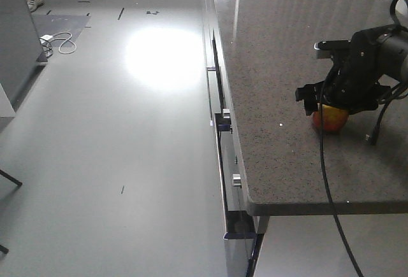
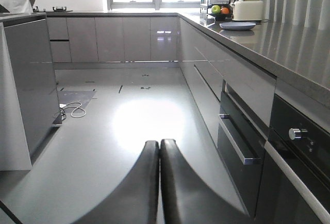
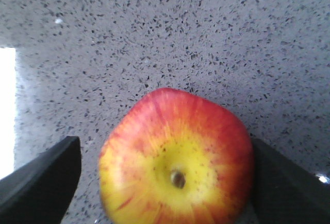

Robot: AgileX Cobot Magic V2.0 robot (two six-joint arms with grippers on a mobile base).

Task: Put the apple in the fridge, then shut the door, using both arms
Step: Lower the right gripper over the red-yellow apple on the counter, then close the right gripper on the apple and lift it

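Exterior front-facing view gives its left half to pale grey floor (image 1: 115,137) and its right to a speckled grey stone worktop (image 1: 287,48), with drawer fronts (image 1: 220,99) running down the middle of the frame. At the right edge the black right arm (image 1: 382,54) reaches down over the worktop. Its right hand (image 1: 328,105) sits directly above the apple (image 1: 330,119), which rests on the stone at right of centre, back from the near edge. In the right wrist view the two fingers (image 3: 44,175) are spread either side of the fruit. The one at frame left is clear of the skin and the other is at or just beside it, so nothing is pinched yet. The left hand (image 2: 160,177), low in its own view, has its fingers pressed together and carries nothing. By my judgement the task is barely begun: grasping, carrying, placing and closing all remain, and no fridge or door can be picked out for sure. Being round, the apple has no real long axis; its dimpled end faces up toward the wrist camera, so the core looks roughly upright.
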